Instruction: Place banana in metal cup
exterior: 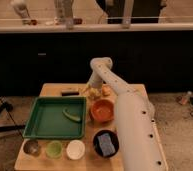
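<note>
Hangs gripper [92,89] low at far edge of counter [51,91], right at banana [94,93], just beside small orange fruit [106,90]. Cannot tell whether clamped or apart. Finds metal cup [31,147] at near left corner, well apart, beside green cup [54,148].

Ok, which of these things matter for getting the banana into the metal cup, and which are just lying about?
For the job: banana at the far edge of the table; metal cup at the near left corner; end effector down by the banana.
Lying about: green tray holding a greenish curved piece, orange bowl, black bowl, light green cup, white cup, small orange fruit.
</note>
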Available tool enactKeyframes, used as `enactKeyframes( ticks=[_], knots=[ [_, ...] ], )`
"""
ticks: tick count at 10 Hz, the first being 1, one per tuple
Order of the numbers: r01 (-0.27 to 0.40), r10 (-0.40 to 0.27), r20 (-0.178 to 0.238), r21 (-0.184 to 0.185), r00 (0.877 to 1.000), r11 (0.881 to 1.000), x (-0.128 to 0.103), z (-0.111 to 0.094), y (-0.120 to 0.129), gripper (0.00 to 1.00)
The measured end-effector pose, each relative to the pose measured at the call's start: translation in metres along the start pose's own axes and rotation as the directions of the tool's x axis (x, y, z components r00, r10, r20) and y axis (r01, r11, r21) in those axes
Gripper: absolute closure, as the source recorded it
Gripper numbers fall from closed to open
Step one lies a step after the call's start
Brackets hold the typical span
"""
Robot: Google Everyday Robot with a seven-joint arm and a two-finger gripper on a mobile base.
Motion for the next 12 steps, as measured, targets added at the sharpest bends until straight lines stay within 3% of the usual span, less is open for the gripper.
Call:
enactKeyframes(
  ticks=[4, 8, 9, 12],
  knots=[
    [0.006, -0.006, -0.034, 0.009, 0.999, 1.000, 0.007, 0.005, -0.001, 0.26],
    [0.018, -0.017, -0.042, 0.019, 0.999, 1.000, 0.017, 0.009, -0.006, 0.26],
    [0.019, -0.019, -0.033, 0.017, 0.999, 1.000, 0.017, 0.012, -0.007, 0.31],
    [0.014, -0.014, -0.031, 0.016, 0.999, 1.000, 0.017, 0.012, -0.001, 0.59]
  ],
)
